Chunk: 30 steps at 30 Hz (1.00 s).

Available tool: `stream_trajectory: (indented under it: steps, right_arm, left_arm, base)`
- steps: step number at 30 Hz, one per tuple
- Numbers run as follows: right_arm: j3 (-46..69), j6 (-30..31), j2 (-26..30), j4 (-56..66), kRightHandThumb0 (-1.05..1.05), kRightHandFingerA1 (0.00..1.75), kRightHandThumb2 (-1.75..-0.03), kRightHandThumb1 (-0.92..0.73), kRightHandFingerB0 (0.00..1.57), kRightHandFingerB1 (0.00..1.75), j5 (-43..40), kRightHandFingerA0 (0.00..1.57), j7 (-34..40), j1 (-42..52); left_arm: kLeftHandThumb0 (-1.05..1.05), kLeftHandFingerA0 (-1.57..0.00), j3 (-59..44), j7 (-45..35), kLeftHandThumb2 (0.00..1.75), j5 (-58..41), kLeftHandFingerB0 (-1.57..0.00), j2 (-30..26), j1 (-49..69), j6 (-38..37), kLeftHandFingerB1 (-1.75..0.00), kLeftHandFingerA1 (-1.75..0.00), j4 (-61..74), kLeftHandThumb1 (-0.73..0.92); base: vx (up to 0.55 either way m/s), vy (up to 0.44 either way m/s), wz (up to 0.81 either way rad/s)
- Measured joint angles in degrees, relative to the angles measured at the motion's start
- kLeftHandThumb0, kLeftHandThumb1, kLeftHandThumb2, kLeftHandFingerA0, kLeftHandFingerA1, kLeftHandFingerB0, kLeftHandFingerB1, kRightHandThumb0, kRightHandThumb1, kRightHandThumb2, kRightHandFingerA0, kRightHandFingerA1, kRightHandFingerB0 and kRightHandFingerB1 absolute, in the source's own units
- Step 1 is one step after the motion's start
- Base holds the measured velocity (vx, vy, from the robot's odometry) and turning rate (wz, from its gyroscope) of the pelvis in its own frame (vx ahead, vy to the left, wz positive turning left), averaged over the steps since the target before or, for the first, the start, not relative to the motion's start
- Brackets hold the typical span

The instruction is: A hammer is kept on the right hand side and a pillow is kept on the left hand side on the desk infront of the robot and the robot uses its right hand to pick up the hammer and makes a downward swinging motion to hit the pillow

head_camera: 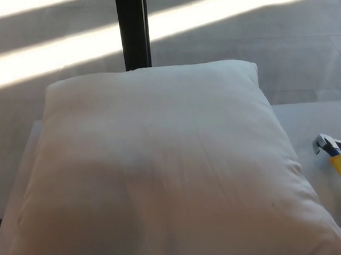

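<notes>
Plump white fabric pillow [161, 168]: filling frame centre on pale desk [307, 117]. Hammer, grey metal head with blue-and-yellow handle [332, 153]: being lowered at right edge in my right hand. Both my hands are out of frame; finger state unseen. Step: I am setting the hammer down; next calls for letting go of it.

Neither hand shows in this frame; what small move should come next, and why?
Probably finish lowering the hammer to the desk at the picture's right edge and open the right hand to release it. It is beside the pillow, only partly in view and still moving with my right hand as it is put down.
</notes>
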State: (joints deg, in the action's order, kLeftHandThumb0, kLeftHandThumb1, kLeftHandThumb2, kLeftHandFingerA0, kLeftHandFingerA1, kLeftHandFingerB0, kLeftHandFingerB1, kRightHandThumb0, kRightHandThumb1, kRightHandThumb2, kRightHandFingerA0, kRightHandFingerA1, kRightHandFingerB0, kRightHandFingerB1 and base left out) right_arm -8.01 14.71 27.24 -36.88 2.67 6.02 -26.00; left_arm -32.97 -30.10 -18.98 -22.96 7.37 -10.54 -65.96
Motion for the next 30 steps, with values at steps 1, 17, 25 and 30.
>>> stream_trajectory:
  steps: [1,17,25,30]
  right_arm:
    - [-1.26,-0.83,0.71,0.22,-0.58,0.64,-0.61,-0.68,0.25,0.3,0.73,0.31,-0.08,0.12]
    - [-9.47,-1.33,8.61,10.49,-0.99,0.0,-0.91,-0.68,0.0,0.0,5.75,0.0,-11.06,3.76]
    - [5.13,-0.74,11.15,15.45,-1.03,0.14,-1.05,-0.7,0.0,0.0,0.93,0.0,-15.9,7.29]
    - [13.93,-0.79,11.4,15.36,-0.99,0.11,-1.03,-0.68,0.0,0.01,-2.37,0.0,-17.62,9.24]
  left_arm:
    - [-0.54,-0.61,0.0,0.01,0.62,0.0,-0.5,0.0,0.04,0.0,-0.47,-0.56,-0.01,0.72]
    - [-0.56,-0.63,-0.29,0.23,0.61,-0.04,-0.53,-0.02,-0.67,0.0,-0.48,-0.57,-0.28,0.7]
    - [-0.56,-0.62,-0.28,0.58,0.61,-0.03,-0.53,-0.02,-1.0,0.0,-0.48,-0.57,-0.27,0.7]
    - [-0.55,-0.64,-0.26,0.58,0.61,-0.02,-0.56,-0.01,-1.09,0.0,-0.48,-0.55,-0.24,0.7]
  base:
    - [0.0,0.0,0.0]
    - [0.0,0.0,0.0]
    - [0.0,0.0,0.0]
    - [0.0,0.0,0.0]
